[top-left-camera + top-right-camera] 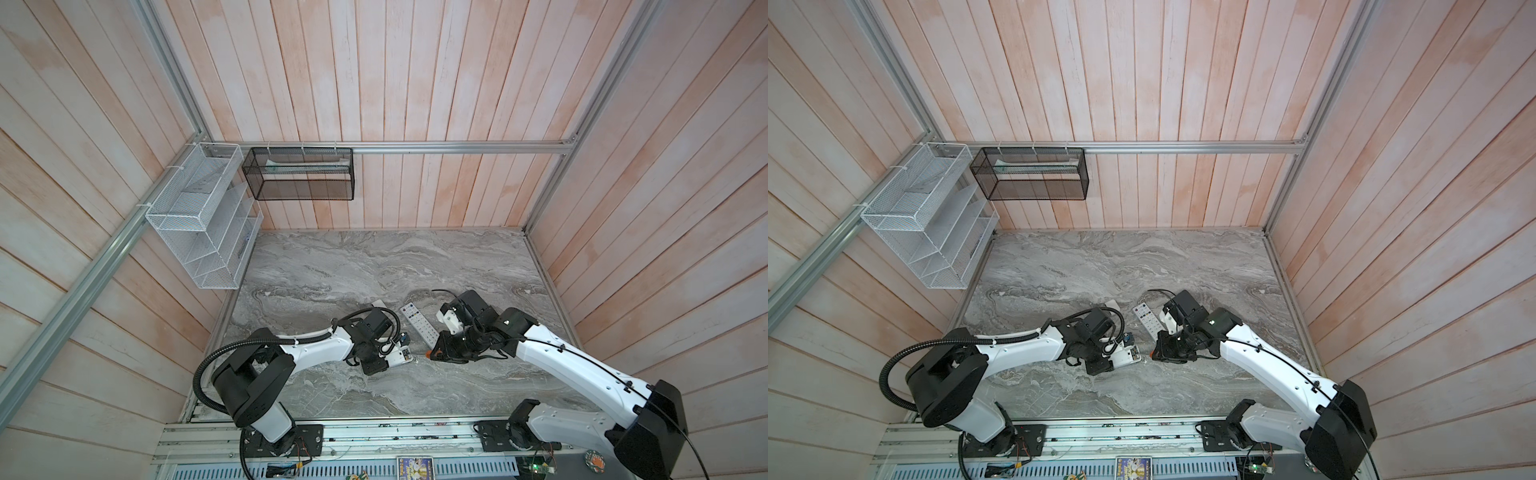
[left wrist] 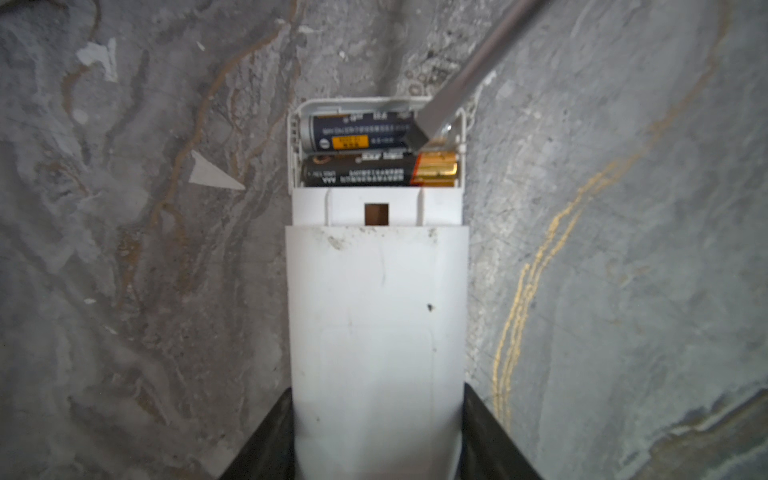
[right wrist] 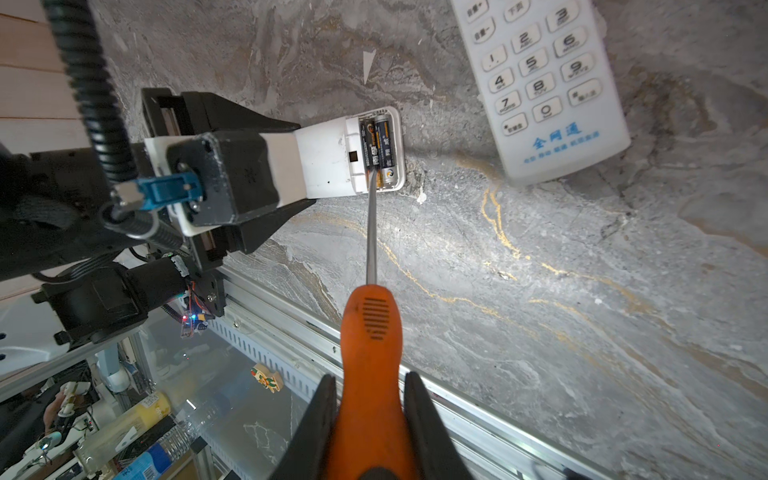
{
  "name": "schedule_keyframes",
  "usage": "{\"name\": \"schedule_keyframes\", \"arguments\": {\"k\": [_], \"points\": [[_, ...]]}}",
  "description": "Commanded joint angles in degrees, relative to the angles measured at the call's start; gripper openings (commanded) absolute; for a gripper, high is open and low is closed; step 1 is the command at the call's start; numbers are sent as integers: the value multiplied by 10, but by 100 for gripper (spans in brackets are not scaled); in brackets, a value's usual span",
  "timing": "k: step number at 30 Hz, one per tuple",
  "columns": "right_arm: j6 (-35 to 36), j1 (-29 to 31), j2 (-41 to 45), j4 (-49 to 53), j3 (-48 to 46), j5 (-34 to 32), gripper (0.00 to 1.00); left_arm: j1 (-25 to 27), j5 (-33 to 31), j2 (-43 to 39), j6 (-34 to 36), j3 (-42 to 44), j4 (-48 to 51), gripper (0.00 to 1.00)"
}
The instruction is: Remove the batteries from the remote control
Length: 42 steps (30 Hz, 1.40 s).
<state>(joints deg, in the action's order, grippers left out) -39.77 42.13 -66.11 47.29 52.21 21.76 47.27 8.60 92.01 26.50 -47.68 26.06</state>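
The white remote control (image 2: 376, 311) lies back side up on the marble table, and my left gripper (image 2: 377, 390) is shut on its body. Its battery compartment is uncovered, with two dark batteries (image 2: 357, 135) (image 2: 361, 170) side by side inside. My right gripper (image 3: 370, 378) is shut on an orange-handled screwdriver (image 3: 370, 332). The screwdriver's flat tip rests in the compartment against the end of one battery (image 3: 376, 141). In both top views the left gripper (image 1: 388, 361) and right gripper (image 1: 434, 352) face each other near the table's middle.
A second white remote (image 1: 419, 326) (image 3: 544, 83) lies keypad up just behind the two grippers. A small white cover (image 1: 379, 303) shows beyond the left arm. White (image 1: 199, 220) and black (image 1: 299, 174) mesh baskets hang on the walls at the back left. An aluminium rail (image 3: 291, 332) edges the table front.
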Motion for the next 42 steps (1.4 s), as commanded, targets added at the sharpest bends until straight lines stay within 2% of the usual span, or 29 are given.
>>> {"name": "schedule_keyframes", "arguments": {"k": [1, 11, 30, 42], "points": [[-14, 7, 22, 13, -15, 5, 4, 3, -15, 8, -2, 5, 7, 51], [-27, 8, 44, -6, -49, 12, 3, 4, -15, 9, -2, 4, 9, 51], [-19, -1, 34, -13, -33, -14, 3, 7, -13, 8, -1, 6, 11, 50], [-8, -14, 23, -32, -32, -7, 3, 8, -8, 12, -1, 6, 10, 50]]}}
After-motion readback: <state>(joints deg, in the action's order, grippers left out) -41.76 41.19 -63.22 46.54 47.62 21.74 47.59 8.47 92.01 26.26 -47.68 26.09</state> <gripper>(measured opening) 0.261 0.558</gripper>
